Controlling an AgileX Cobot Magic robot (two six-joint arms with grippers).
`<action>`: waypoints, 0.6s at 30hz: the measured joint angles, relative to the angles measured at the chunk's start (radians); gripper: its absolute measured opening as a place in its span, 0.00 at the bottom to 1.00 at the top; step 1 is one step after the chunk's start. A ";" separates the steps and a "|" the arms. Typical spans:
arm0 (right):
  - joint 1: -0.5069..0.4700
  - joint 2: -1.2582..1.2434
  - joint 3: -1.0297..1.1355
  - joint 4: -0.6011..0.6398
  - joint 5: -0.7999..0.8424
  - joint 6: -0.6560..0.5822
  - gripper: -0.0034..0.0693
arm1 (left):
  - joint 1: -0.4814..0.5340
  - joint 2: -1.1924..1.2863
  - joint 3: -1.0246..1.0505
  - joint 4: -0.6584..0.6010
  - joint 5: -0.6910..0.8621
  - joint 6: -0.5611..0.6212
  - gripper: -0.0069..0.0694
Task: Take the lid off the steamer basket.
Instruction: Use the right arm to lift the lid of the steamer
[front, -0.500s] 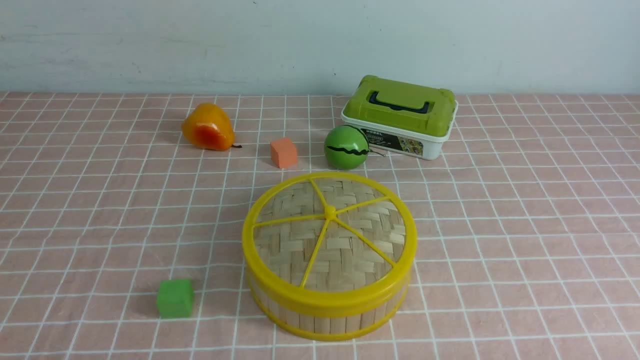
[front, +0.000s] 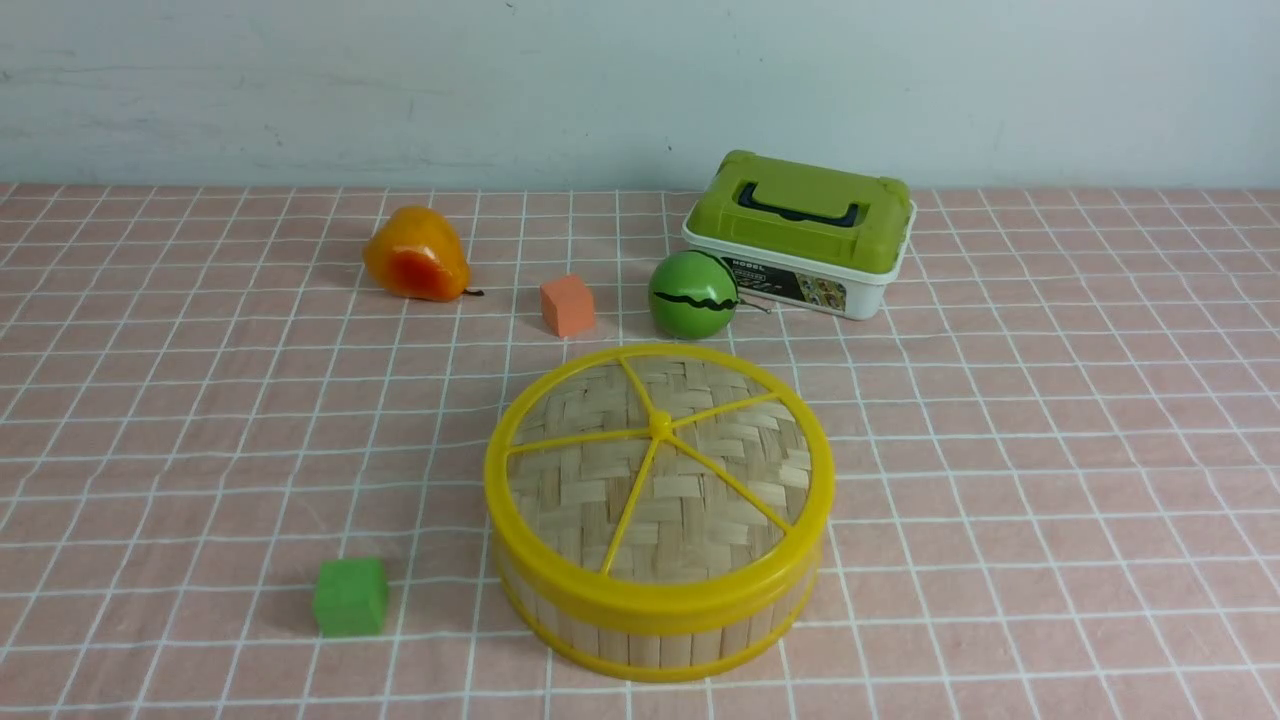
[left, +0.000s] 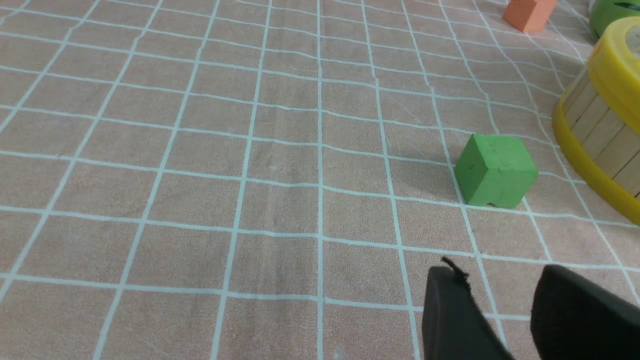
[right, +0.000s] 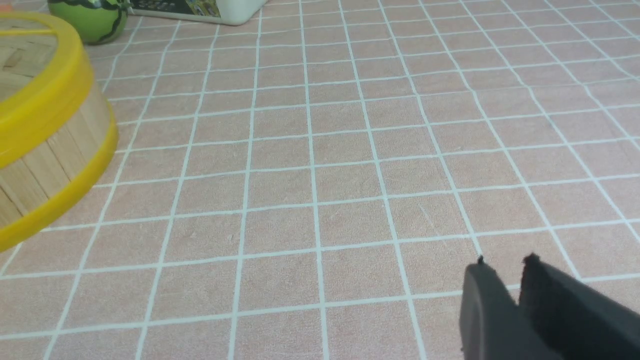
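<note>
Black fingers of the left gripper (left: 492, 272) hang parted above the pink checked tablecloth (front: 1050, 450), with cloth showing between them and nothing in their grasp. A green cube (left: 495, 170) sits on the cloth just ahead of them. On the robot's other side, the right gripper (right: 505, 260) hovers low with its fingers drawn together to a thin slit, likewise holding nothing.

Between the two arms, at the near middle of the table, stands the steamer basket (front: 650, 645), its pale bamboo slats banded top and bottom by yellow rims. The lid (front: 580, 490) sits squarely on it — woven bamboo inside a thick yellow rim, with five thin spokes running out from a centre knob. Both grippers are apart from the basket, which shows only at the edge of each wrist view. The green cube lies near the basket on its left.

Farther back, an orange cube (front: 567, 305) rests beside a green ball (front: 692, 295) marked with a dark wavy stripe. The ball stands just in front of a white box (front: 800, 235) with a green lid and dark handle; whether the two touch cannot be told. An orange-yellow pear (front: 415, 255) lies on its side to the left — well apart from the basket. A pale wall (front: 500, 90) closes the scene.
</note>
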 joint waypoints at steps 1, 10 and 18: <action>0.000 0.000 0.000 0.000 0.000 0.000 0.17 | 0.000 0.000 0.000 0.000 0.000 0.000 0.40; 0.000 0.000 0.000 0.000 0.001 0.000 0.18 | 0.000 0.000 0.000 0.000 0.000 0.000 0.40; 0.000 0.000 0.000 0.000 0.001 0.000 0.20 | 0.000 0.000 0.000 0.000 0.000 0.000 0.40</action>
